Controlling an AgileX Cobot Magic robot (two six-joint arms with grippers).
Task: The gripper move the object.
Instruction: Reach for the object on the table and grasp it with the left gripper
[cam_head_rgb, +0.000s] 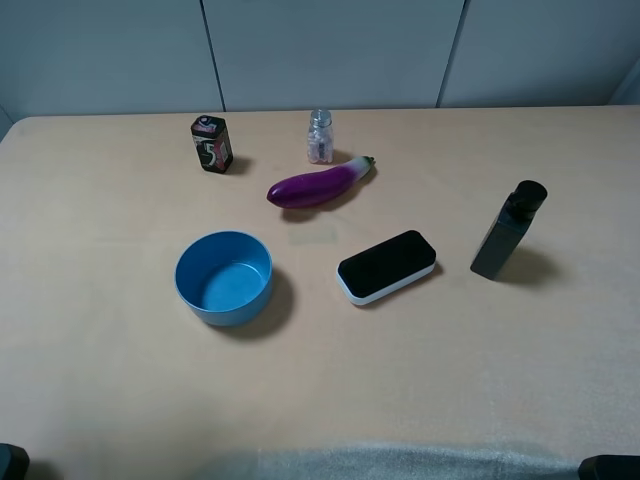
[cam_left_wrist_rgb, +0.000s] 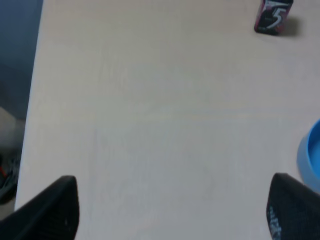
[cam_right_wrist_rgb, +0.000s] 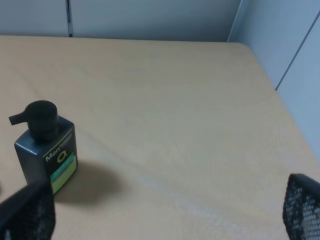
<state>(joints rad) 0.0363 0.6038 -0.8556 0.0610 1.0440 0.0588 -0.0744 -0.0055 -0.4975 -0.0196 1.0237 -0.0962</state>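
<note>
- While it stood upright near the table's (cam_head_rgb: 100, 380) far edge, the object (cam_head_rgb: 211, 144) showed a black body, big "5", red and green marks, pinkish top.
- left gripper (cam_left_wrist_rgb: 172, 212) was spread wide, empty.
- right gripper (cam_right_wrist_rgb: 165, 210) was likewise spread wide, empty.

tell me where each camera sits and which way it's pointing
Exterior high: mounted high, looking down on the whole table; hardly any robot shows.
Left wrist: well above the table, facing its bare left part, the 5 box and blue bowl at the right edge; open left gripper at its edge.
Right wrist: well above the table, facing the pump bottle; open right gripper at its edge.
Shared: exterior high also shows box, bowl and bottle.
</note>
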